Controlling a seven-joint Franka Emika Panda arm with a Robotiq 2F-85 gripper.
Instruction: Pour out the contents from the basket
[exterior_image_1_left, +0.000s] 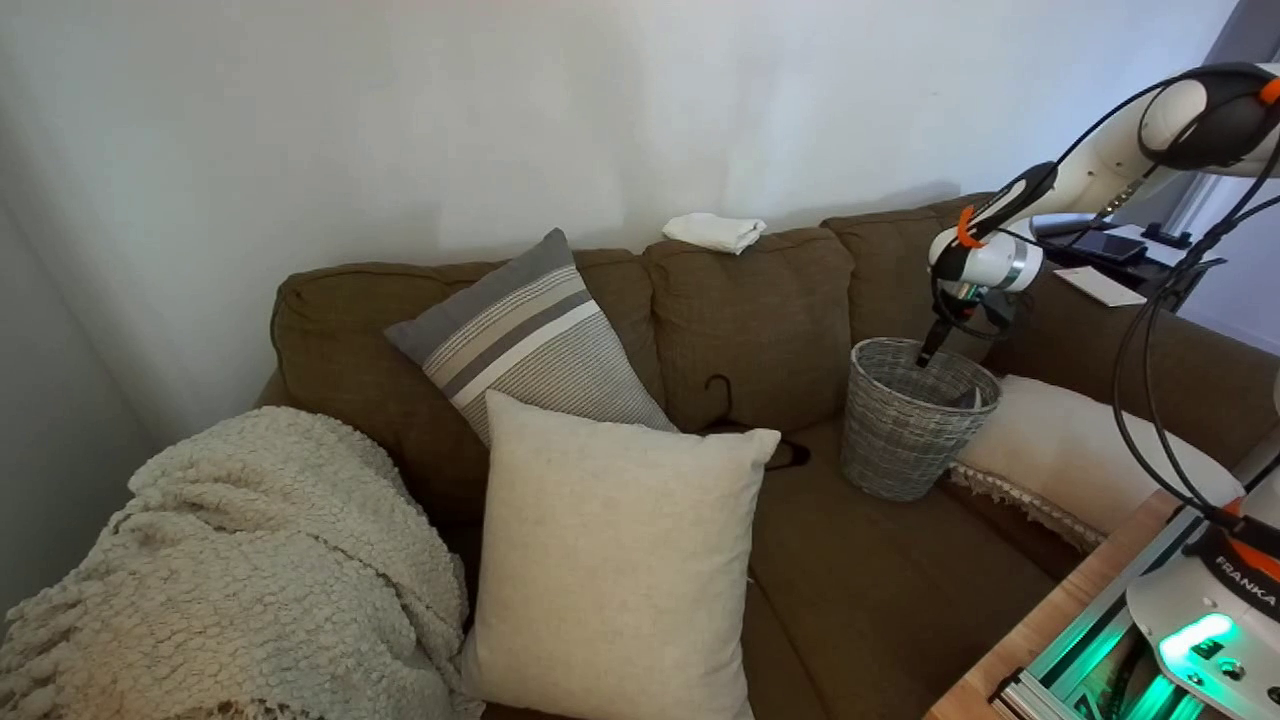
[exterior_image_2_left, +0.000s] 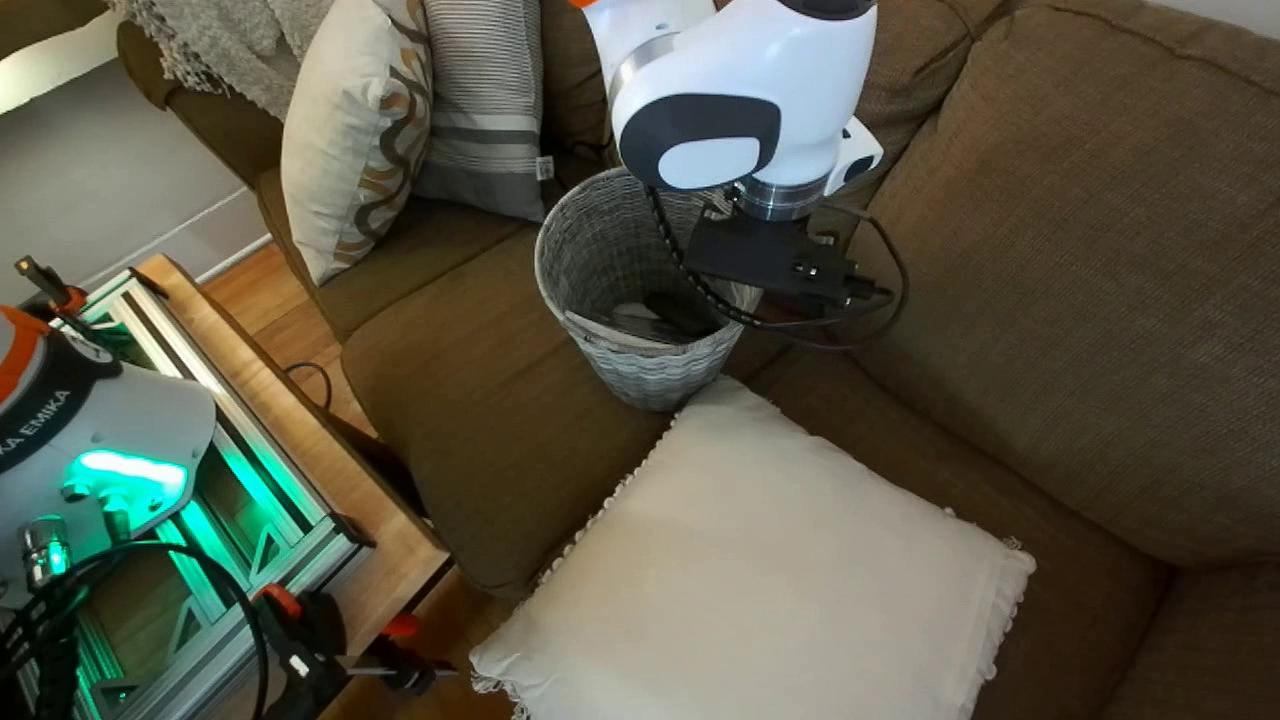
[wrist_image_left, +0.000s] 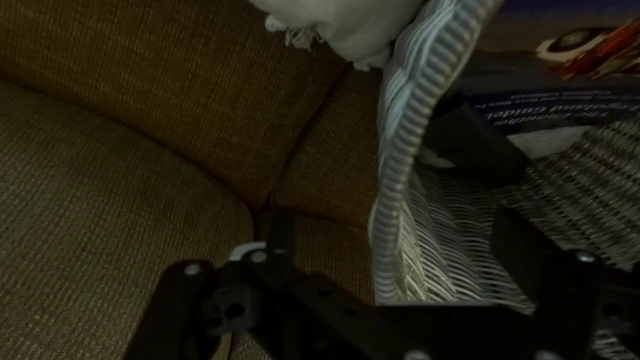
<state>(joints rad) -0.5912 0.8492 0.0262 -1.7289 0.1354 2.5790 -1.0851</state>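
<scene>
The grey woven basket (exterior_image_1_left: 905, 445) stands upright on the sofa seat, its outer wall (exterior_image_2_left: 655, 380) close to a pillow corner. Inside it, the wrist view shows a printed booklet (wrist_image_left: 550, 95) and a dark flat item (wrist_image_left: 475, 142). Whitish contents (exterior_image_2_left: 635, 320) also lie low in the basket in an exterior view. My gripper (wrist_image_left: 395, 227) is open and straddles the basket's rim, one finger (wrist_image_left: 282, 232) outside and the other inside. Contact with the rim cannot be made out. In an exterior view the arm hides the fingertips.
A fringed white pillow (exterior_image_2_left: 760, 560) lies beside the basket. Further along the sofa are a cream pillow (exterior_image_1_left: 620, 560), a striped grey pillow (exterior_image_1_left: 540, 350) and a dark hanger (exterior_image_1_left: 795, 456). The sofa back (exterior_image_1_left: 755, 330) rises behind. The robot's wooden table (exterior_image_1_left: 1060, 600) borders the front.
</scene>
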